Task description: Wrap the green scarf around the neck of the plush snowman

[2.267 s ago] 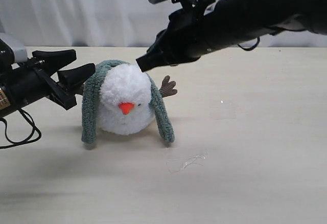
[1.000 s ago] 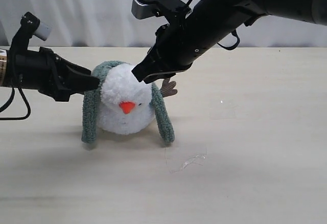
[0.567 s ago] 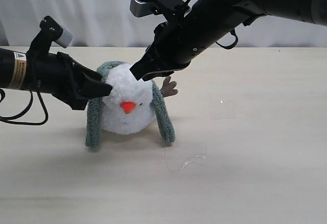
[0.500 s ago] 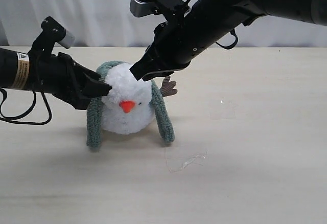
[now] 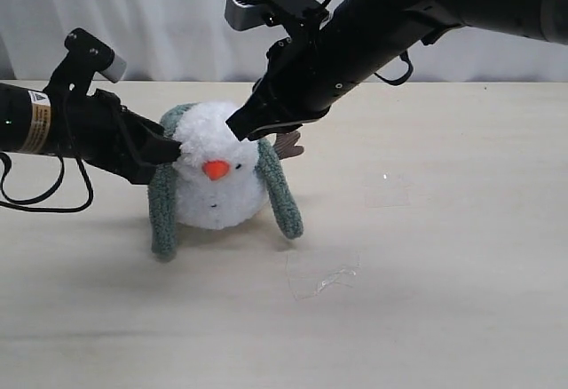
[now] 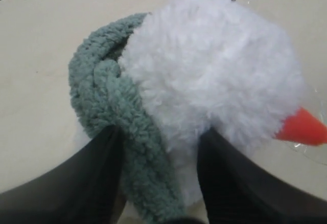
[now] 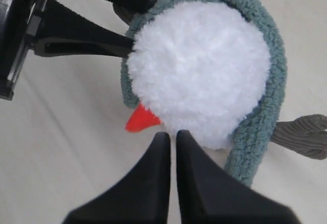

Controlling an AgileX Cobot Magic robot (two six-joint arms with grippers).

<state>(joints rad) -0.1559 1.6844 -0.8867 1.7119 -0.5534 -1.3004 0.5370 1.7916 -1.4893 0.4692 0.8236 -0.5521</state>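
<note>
White curtain [image 5: 160, 16] backs the pale bench [image 5: 444, 300]; the plush snowman [image 5: 217, 189] sits left of centre, green scarf [image 5: 279, 195] draped behind its head. Left claw [image 5: 170, 151] gapes around the left strand, probably to draw it across; right claw [image 5: 240, 128], pinched empty, hovers overhead.

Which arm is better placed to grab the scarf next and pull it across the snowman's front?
Left. Its open left hand straddles the green scarf strand beside the plush snowman's head. The right hand is shut and empty, up by the top of the head, off the scarf.
</note>
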